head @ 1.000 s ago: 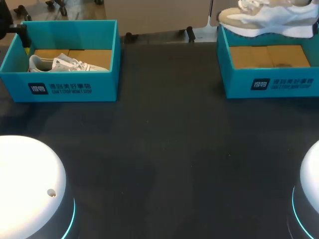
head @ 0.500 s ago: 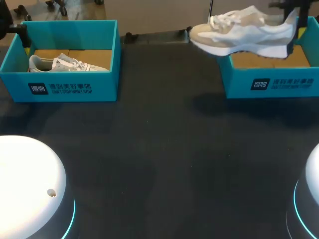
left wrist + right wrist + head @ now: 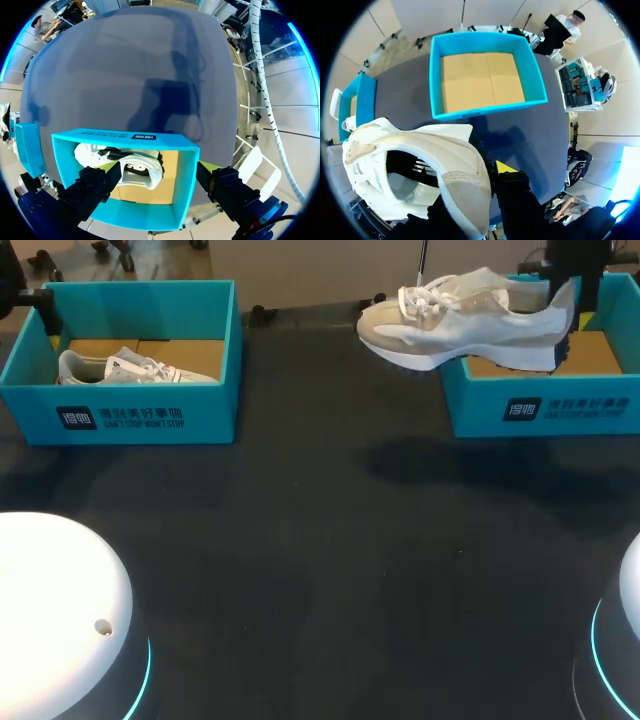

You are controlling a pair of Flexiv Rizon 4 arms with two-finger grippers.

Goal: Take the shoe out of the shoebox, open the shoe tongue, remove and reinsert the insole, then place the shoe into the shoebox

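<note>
Tabletop shoebox holds sneaker; right claw grips shoe.

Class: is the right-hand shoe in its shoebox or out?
Out. The right tool grips the shoe by its heel, above the table; the shoebox floor lies bare.

A dark surface stretches across; at ten o'clock on it sits a second teal box, with a white sneaker lying inside, close to its near wall, on brown cardboard
</note>
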